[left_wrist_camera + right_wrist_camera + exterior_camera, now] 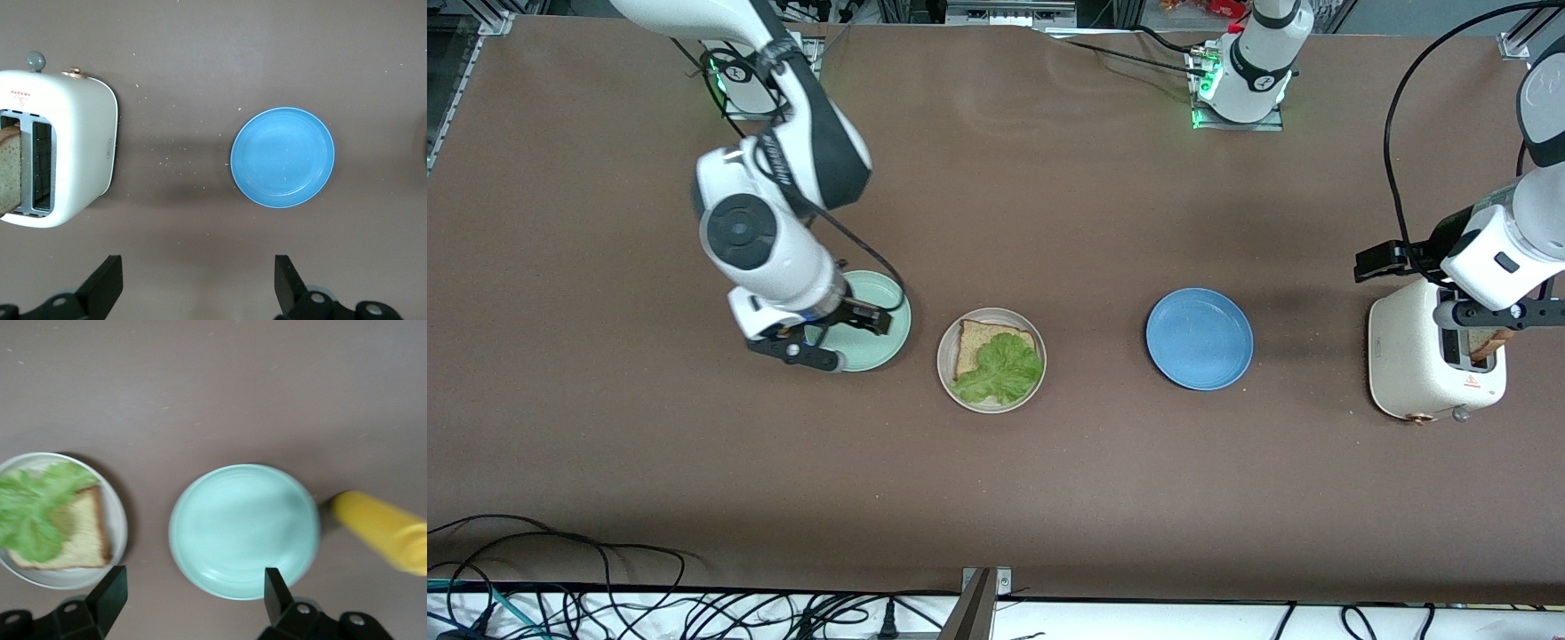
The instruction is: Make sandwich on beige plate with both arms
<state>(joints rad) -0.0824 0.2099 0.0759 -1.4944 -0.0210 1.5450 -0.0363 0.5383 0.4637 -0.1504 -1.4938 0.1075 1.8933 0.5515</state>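
Right end effector (831, 338) hangs released over the round mint-green plate (880, 342); left end effector (1489, 311) gapes over the white toaster (1414, 369).

Beige plate (1034, 342): open from above; bare table around it. Right gripper (831, 336) over green plate (889, 342) beside it. Left gripper (1489, 313) above toaster (1409, 360) at table's left-arm end.

Blurred yellow object (387, 530), edge-cropped

three plates (1199, 339), two bread slices (971, 342), one lettuce leaf (1000, 369), one toaster (1414, 364), one yellow bottle (383, 530).
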